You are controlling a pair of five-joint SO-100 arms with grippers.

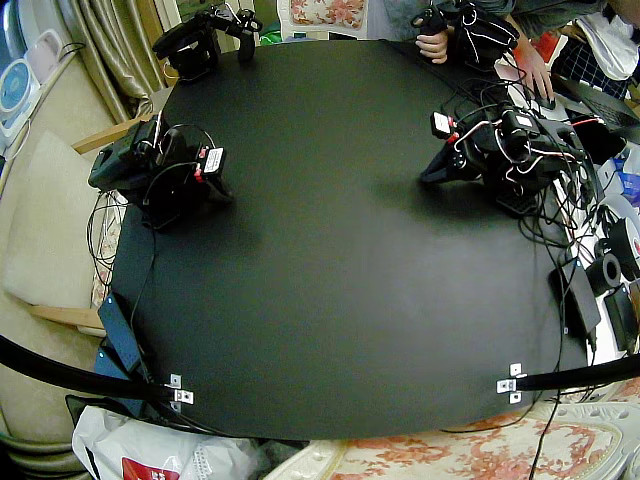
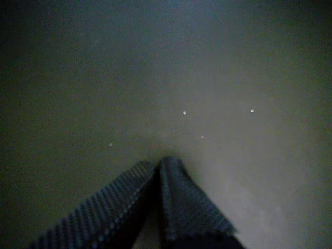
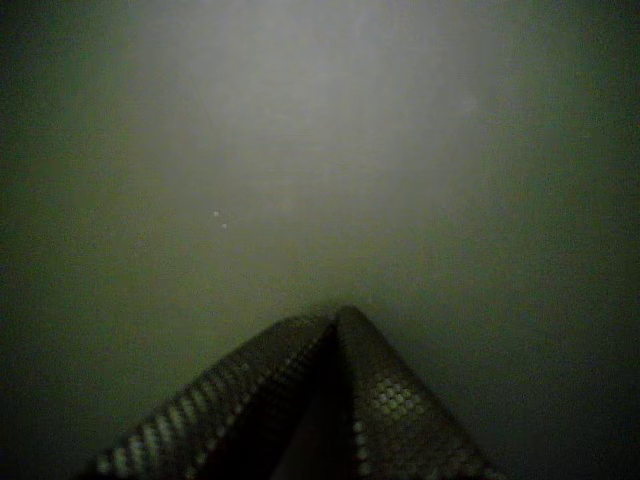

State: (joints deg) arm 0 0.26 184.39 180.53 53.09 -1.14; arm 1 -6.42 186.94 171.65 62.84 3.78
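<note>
Jaws of both grippers are pressed together, tip against tip, with no gap that I can see, and nothing is held between them. The left gripper [image 1: 430, 177] and the right gripper [image 1: 218, 192] both lie low, each on a folded arm. Their tips are very near to the black table mat [image 1: 320, 290] or touching it; I cannot tell which. In a wrist view the textured fingertips [image 2: 176, 187] meet in a point, and just ahead of them the mat shows only some pale specks [image 2: 184, 112], probably dust. In a wrist view on the other arm the fingertips [image 3: 375, 385] meet the same way over bare, dull mat. Which arm each view belongs to I cannot say, because nothing lies at the jaws to tell them apart.

I think the arms are folded like this as a parking posture, low and closed with the weight resting down. The mat spreads under both pairs of jaws and fills all the space between them. The two grippers are well apart and point toward each other across it.

Behind the left gripper lies a bundle of cables [image 1: 560, 215]. Far beyond the jaws a person's hand [image 1: 433, 45] rests at the table edge. Each arm carries a small white tag [image 1: 212, 160], too small to read. A white bag [image 1: 150, 455] below the table has a red patch with print, also not readable.
</note>
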